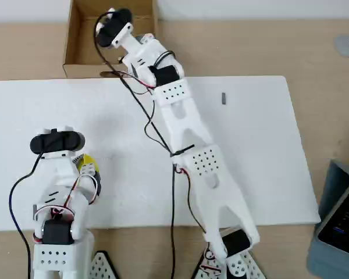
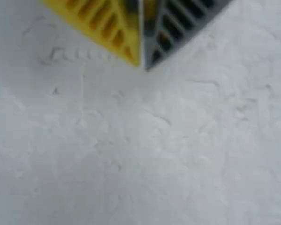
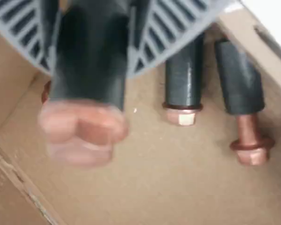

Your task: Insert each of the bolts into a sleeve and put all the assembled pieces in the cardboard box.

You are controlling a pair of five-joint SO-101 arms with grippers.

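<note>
Close by, the left arm [image 1: 57, 192] is folded up over the white sheet [image 1: 262, 168]. Its yellow and grey jaws are pressed together with nothing in them. Out on the sheet lies 1 small dark piece [image 1: 224, 98]. The right arm [image 1: 189, 139] is stretched out long over the cardboard box [image 1: 84, 49] on the wooden surface [image 1: 314, 58]. Its jaws squeeze 1 black sleeve [image 3: 89, 56] with a copper bolt [image 3: 82, 131] poking out. Below, 2 more sleeved bolts lie side by side on the box floor, the first one [image 3: 183, 77] and the second one [image 3: 241, 89].
</note>
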